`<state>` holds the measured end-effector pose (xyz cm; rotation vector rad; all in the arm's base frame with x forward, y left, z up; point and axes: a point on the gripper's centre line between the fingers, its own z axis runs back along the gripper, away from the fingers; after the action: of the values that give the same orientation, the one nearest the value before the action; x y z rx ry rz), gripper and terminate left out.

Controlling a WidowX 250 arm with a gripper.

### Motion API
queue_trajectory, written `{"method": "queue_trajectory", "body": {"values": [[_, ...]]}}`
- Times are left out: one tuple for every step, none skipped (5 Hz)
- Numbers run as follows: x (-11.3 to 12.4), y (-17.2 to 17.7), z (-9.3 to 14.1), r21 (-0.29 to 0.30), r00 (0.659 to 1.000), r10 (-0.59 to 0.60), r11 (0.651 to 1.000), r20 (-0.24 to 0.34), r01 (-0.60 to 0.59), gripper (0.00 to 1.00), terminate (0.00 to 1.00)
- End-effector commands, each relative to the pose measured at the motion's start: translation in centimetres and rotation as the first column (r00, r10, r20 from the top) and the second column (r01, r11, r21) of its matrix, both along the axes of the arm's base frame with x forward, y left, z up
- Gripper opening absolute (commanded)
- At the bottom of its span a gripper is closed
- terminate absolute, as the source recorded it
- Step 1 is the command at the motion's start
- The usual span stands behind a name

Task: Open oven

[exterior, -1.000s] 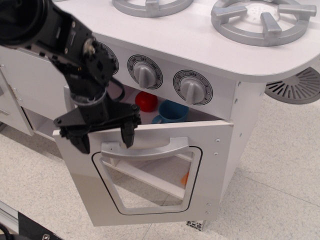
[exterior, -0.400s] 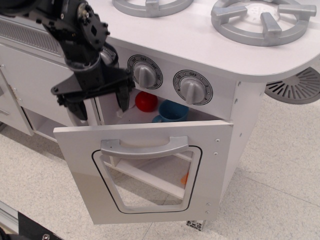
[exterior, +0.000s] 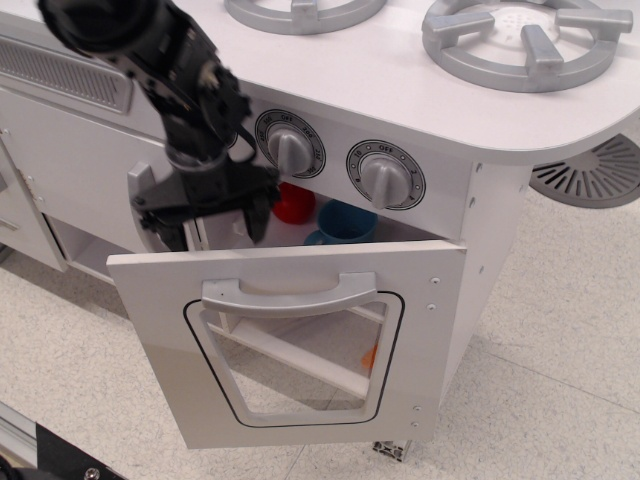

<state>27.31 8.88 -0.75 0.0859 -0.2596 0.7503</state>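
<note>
Already the white toy-kitchen oven's windowed door point(exterior: 300, 340) hangs partly open; the black gripper point(exterior: 212, 218) hovers above its top edge, jaws apart, empty.

Oven point(exterior: 300, 340) — white, door tilted partway open, left edge swung out; rounded clear window, silver bar handle across its top — below grey knobs

One oven point(exterior: 300, 340), with one silver bar handle point(exterior: 288, 295). Two grey knobs point(exterior: 290, 148) fully in view, a third hidden behind the arm. Two burner grates point(exterior: 525, 40) on top. Inside: one red ball point(exterior: 295, 203), one blue cup point(exterior: 345, 222). One black claw point(exterior: 205, 215).
</note>
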Motion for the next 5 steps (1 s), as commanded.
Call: {"method": "queue_trajectory", "body": {"values": [[-2.5,-1.8,-0.9,-0.064,0.999,-0.013,0.998,-0.033,0.011,1.0,0.0],[-5.1,-5.1,-1.1,-0.111,0.999,0.046,0.993,-0.024,-0.048,1.0,0.0],[-6.2,-7.1,-0.9,-0.215,0.993,0.099,0.97,-0.06,-0.11,1.0,0.0],[-7.1,-9.5,-0.7,-0.236,0.974,0.199,0.947,-0.108,-0.219,1.0,0.0],[-7.1,-9.5,-0.7,-0.236,0.974,0.199,0.947,-0.108,-0.219,1.0,0.0]]}}
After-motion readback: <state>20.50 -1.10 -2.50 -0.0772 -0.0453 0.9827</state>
